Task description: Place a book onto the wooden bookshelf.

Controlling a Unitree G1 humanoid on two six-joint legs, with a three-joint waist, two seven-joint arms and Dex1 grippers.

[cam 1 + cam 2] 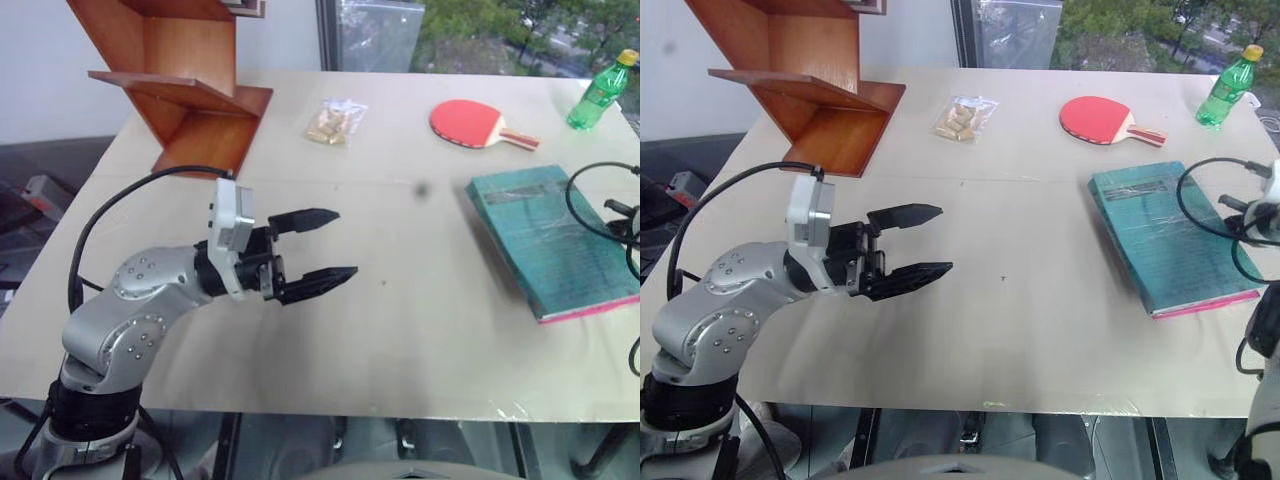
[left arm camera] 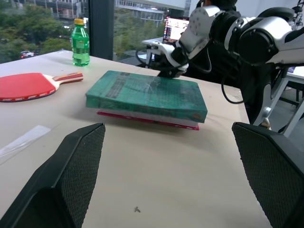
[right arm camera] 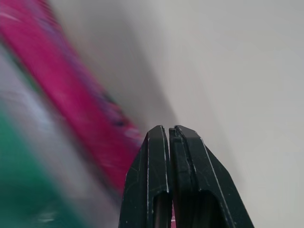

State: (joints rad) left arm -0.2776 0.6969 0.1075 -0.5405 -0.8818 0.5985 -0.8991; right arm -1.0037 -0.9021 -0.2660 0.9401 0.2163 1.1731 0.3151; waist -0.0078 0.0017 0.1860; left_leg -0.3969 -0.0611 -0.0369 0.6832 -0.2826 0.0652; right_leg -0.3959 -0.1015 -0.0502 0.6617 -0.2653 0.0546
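The teal-green book [image 1: 548,238] lies flat at the right of the table, on top of a magenta-pink book [image 1: 592,309] whose edge sticks out beneath it. My right gripper [image 3: 168,130] is shut with nothing in it. Its tips sit at the outer side of the two books [image 2: 147,92], close to the pink edge [image 3: 71,95]; I cannot tell whether they touch. My left gripper [image 1: 343,243] hovers open over the middle left of the table and points toward the books. The wooden bookshelf [image 1: 190,90] stands at the far left corner.
A red table-tennis paddle [image 1: 470,122], a green bottle [image 1: 600,92] and a clear snack packet [image 1: 335,122] lie along the far side of the table [image 1: 400,330]. Black cables [image 1: 600,200] from my right arm loop over the book's right edge.
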